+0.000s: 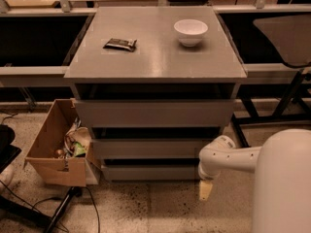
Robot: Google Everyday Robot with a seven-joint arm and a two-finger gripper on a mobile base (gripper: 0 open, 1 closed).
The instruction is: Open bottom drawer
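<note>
Bottom drawer [150,172], lowest of three, seemingly shut; hand [205,190] beside it.

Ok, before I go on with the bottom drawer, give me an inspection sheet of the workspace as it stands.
Surface: flat grey cabinet top, two items on it.
Job's things: plain grey bottom drawer, smallest of three fronts, no tray interior showing.
Clutter: white round bowl and dark flat snack packet on the top; open brown cardboard box of rubbish on the floor, left of the cabinet.
Grippers: cream gripper on the white arm, low at the bottom drawer's right end, pointing down; contact unclear.
Cables: black cables on the floor, front left.
Surroundings: speckled floor; grey chair seat, far right.
</note>
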